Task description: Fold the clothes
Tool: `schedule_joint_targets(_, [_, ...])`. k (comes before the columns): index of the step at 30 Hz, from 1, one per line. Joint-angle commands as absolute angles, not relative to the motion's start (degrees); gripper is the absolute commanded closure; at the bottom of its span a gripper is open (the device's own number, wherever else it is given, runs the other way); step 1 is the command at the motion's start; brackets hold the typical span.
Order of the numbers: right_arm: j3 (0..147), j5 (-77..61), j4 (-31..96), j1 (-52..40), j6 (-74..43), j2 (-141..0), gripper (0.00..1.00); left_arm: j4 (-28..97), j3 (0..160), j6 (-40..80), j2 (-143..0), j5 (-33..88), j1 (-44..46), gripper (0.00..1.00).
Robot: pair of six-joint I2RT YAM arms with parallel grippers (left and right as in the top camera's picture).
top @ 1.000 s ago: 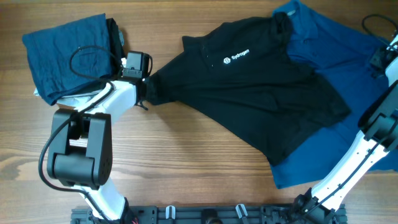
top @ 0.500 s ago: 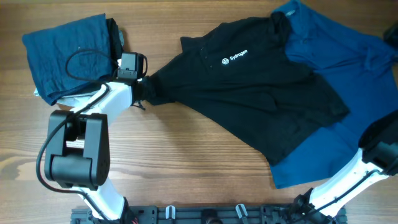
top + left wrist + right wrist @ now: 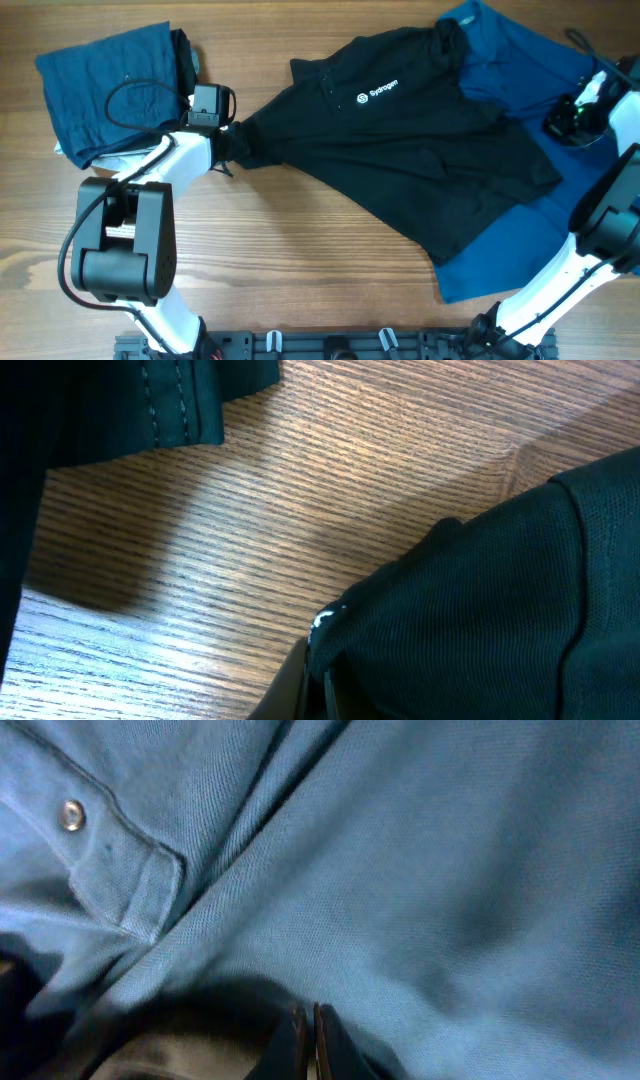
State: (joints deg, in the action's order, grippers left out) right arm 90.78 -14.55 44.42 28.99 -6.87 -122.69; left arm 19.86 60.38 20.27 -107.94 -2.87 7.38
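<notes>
The black polo shirt [image 3: 420,160] with a white chest logo [image 3: 378,92] lies spread diagonally across the table's middle. My left gripper [image 3: 232,143] is shut on its left sleeve. In the left wrist view the jaws [image 3: 315,680] pinch the black fabric [image 3: 500,590] just above the wood. A blue shirt [image 3: 520,60] lies under and to the right of the polo. My right gripper [image 3: 556,128] hovers over it with its fingers [image 3: 308,1040] shut together and nothing seen between them. The blue fabric [image 3: 450,870] fills the right wrist view.
A dark blue folded garment [image 3: 110,90] lies at the back left, with my left gripper's black cable looping above it. Bare wooden table [image 3: 300,260] shows in front of the polo. The blue shirt's placket with a metal snap [image 3: 71,815] shows in the right wrist view.
My right arm has swung in from the right edge and now sits over the blue shirt. My left gripper shifted slightly left with the sleeve, then stayed still.
</notes>
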Motion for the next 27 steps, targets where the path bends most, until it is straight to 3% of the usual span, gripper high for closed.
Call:
schedule_joint_targets(1, [85.5,-13.6,38.7,27.0,-7.7,-123.7,0.96,21.4,57.5,20.2,-112.1,0.6,7.7,0.96])
schedule_joint_targets(8, [81.2,1.7,32.7,28.2,-9.2,-124.0,0.96,21.5,57.5,20.2,-112.1,0.6,7.7,0.96])
schedule_joint_targets(27, [83.4,4.1,10.1,44.7,0.2,-125.5,0.94,21.6,57.5,20.0,-112.1,-4.0,7.6,0.95])
